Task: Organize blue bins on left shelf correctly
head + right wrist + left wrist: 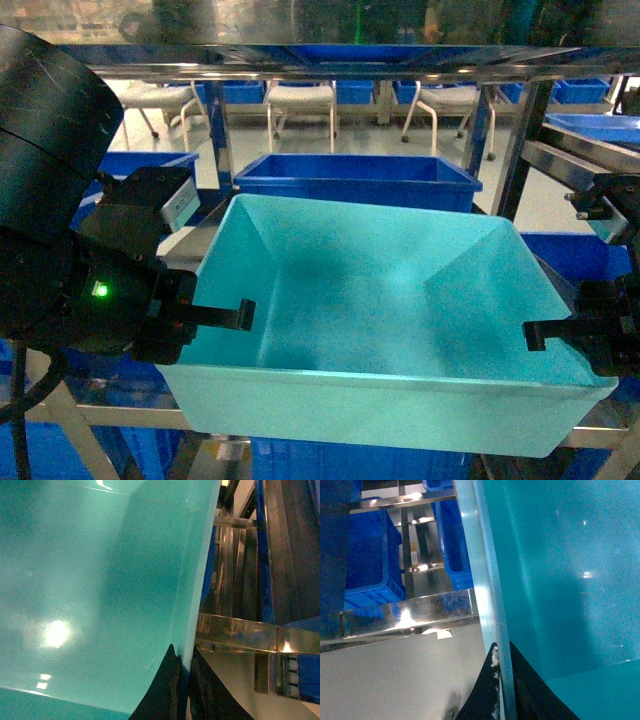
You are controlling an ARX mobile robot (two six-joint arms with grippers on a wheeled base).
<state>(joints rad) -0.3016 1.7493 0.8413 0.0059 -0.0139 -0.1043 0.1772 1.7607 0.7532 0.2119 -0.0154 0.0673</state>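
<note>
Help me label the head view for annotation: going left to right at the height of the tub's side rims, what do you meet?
Left tool clamped on the rim → turquoise tub, its floor bare → right tool clamped on the opposite rim.

The left arm is a bulky matte-black cylinder with fine scuffs, a small green light glowing near its wrist and a grey block above. The left hand (236,316) has flat black fingers; a black cable loops below. The right hand (535,334) is black too, with worn whitish finger (495,680) edges.
</note>
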